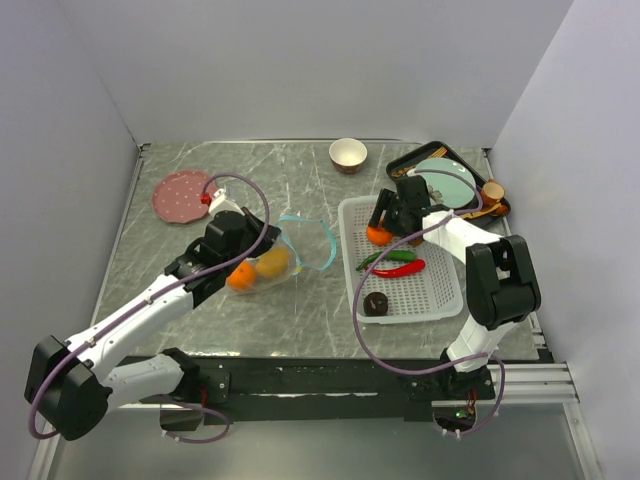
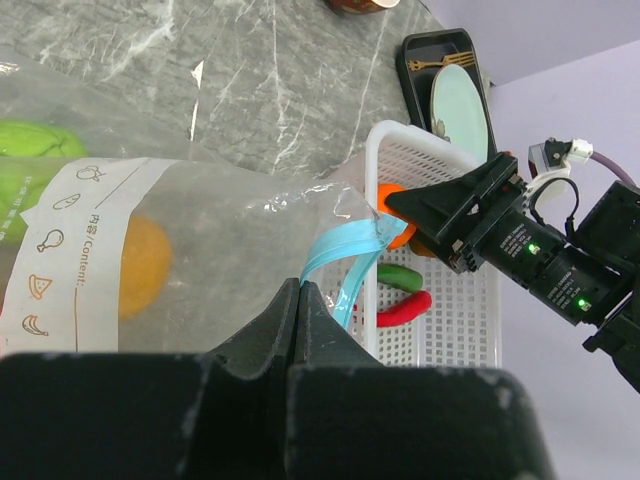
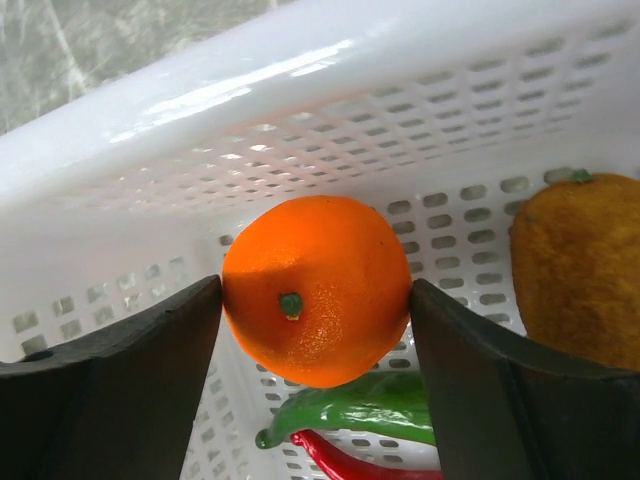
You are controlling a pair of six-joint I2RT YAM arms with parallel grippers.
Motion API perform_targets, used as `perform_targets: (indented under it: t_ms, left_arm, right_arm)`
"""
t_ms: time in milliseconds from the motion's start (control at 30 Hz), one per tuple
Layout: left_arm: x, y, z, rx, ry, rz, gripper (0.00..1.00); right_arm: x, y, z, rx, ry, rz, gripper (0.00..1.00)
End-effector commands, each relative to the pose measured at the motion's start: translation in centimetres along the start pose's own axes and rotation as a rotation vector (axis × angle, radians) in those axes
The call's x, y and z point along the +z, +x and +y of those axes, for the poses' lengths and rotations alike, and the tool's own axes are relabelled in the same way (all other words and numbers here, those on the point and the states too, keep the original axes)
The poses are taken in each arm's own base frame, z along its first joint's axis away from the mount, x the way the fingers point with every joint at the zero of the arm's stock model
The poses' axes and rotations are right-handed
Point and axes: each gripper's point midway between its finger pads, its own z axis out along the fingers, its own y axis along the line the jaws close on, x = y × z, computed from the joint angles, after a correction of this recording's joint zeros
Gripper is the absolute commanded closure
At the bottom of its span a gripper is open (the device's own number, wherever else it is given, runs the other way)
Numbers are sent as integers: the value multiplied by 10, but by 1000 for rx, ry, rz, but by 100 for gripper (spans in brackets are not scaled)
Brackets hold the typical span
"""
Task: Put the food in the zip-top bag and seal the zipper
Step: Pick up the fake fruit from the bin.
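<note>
The clear zip-top bag (image 1: 295, 252) lies left of the white basket, with an orange (image 1: 240, 277) and a yellow-orange fruit (image 1: 272, 263) inside. My left gripper (image 2: 298, 285) is shut on the bag's mouth edge beside the teal zipper (image 2: 350, 250), which loops open. A green round fruit (image 2: 30, 150) shows through the bag. My right gripper (image 3: 315, 295) is open around the second orange (image 3: 315, 290) inside the basket (image 3: 300, 80), with a finger at each side. Below it lie the green chili (image 3: 370, 410) and the red chili (image 3: 350, 462). The brown kiwi (image 3: 580, 270) is on the right. The dark donut-like piece (image 1: 376, 304) sits at the basket's near end.
A tan bowl (image 1: 348, 154) stands at the back centre. A pink dotted plate (image 1: 180, 195) is at the back left. A black tray with a teal plate (image 1: 440, 180) and wooden utensils (image 1: 492, 192) is behind the basket on the right.
</note>
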Motion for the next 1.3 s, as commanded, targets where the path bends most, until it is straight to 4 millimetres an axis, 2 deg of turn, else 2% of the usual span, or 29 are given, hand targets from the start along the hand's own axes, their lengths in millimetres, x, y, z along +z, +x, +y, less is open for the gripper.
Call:
perform_targets:
  t_ms: [0, 367, 800, 967, 1267]
  left_arm:
    - [-7, -15, -10, -9, 39, -49, 99]
    - [-5, -13, -7, -7, 31, -41, 99]
    - [-4, -14, -5, -7, 26, -42, 99]
    - [-5, -16, -5, -5, 22, -44, 99]
    - [-3, -15, -7, -1, 27, -37, 99]
  right_arm:
    - [-7, -17, 17, -40, -50, -27, 16]
    - [3, -7, 25, -88, -35, 19, 11]
    - [7, -2, 15, -99, 20, 27, 9]
    - [4, -2, 15, -96, 16, 24, 12]
    - [-8, -1, 17, -93, -9, 9, 27]
